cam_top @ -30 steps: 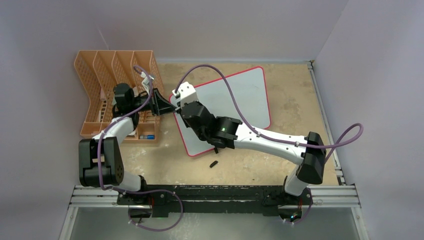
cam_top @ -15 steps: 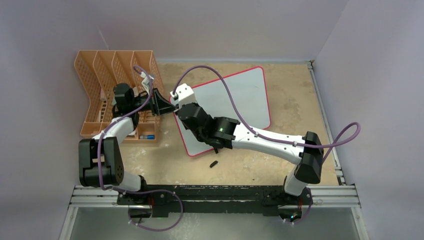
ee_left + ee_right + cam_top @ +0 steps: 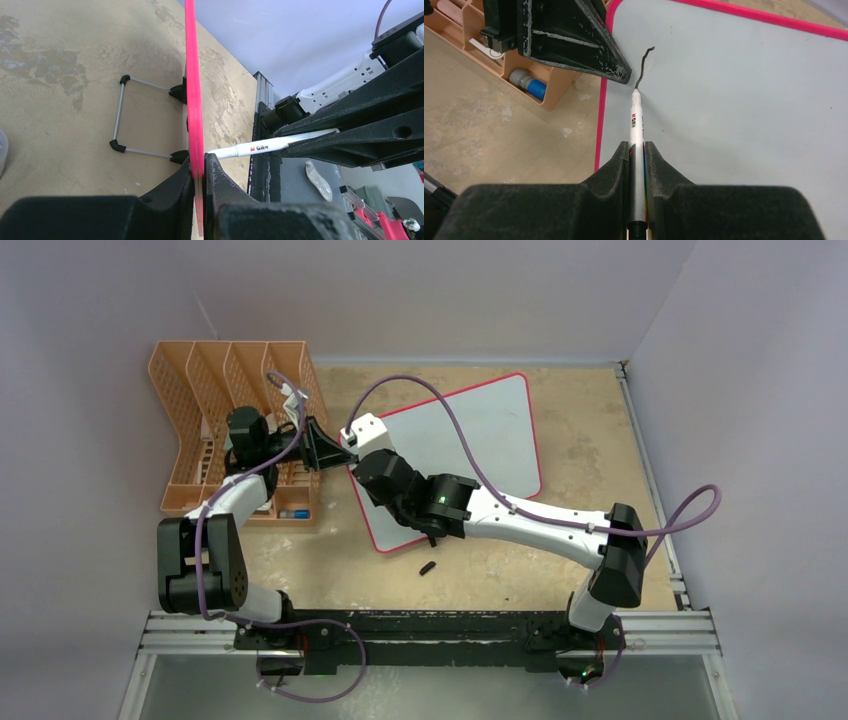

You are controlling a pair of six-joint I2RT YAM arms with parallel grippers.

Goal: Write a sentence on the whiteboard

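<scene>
Left of the whiteboard (image 3: pixel 480 440) stood an orange mesh file rack (image 3: pixel 215 430), a blue-capped pen (image 3: pixel 529 85) lying in its near compartment. At the whiteboard's left edge the left gripper (image 3: pixel 199 167) was clamped shut on the pink rim, one finger on each face. The board stood propped on a wire stand (image 3: pixel 120 115) with black feet, on the tan table (image 3: pixel 580 440). Just inside that left edge, on the white face, ran one short wavy black stroke (image 3: pixel 643 67). The tip of a white marker (image 3: pixel 636 120) touched the stroke's lower end. The right gripper (image 3: pixel 638 152) held the marker's barrel, its jaws narrow and tight around it, close beside the left fingers. A small black cap (image 3: pixel 428 567) lay on the table just off the whiteboard's near edge.
</scene>
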